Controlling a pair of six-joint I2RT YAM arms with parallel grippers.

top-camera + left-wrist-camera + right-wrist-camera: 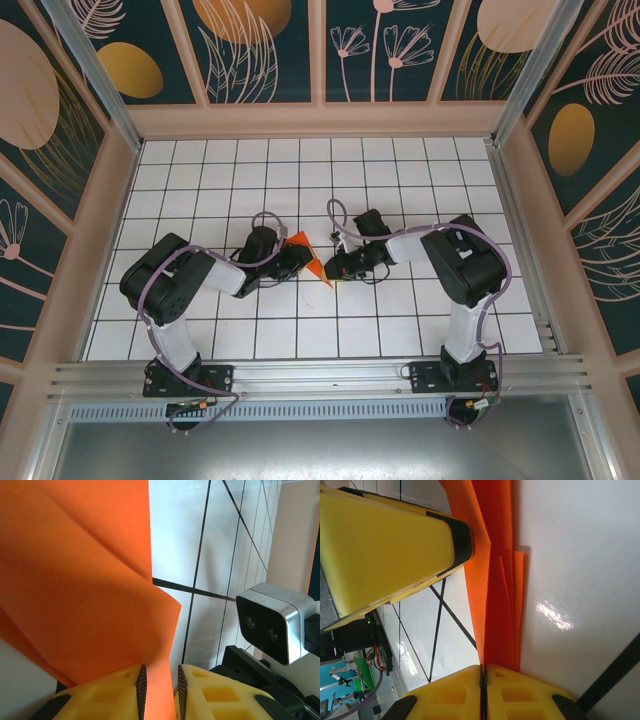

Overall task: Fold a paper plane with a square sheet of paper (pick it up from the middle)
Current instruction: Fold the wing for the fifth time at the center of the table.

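The sheet of paper (301, 243) is bright orange-red and folded into several layers with a pointed end. It is held up between both arms at the middle of the table. My left gripper (296, 256) is on its left side. In the left wrist view the paper (90, 590) runs down between the pads of my left gripper (160, 680), which stand a narrow gap apart, with a sliver of room at the right pad. My right gripper (483, 672) is shut, its pads pressed together on the paper's (497, 580) folded edge.
The white gridded tabletop (400, 180) lies below, walled by patterned panels (250, 50) at the back and sides. The two grippers are close together: a yellow left finger (385, 555) shows in the right wrist view and the right wrist camera (272, 622) in the left.
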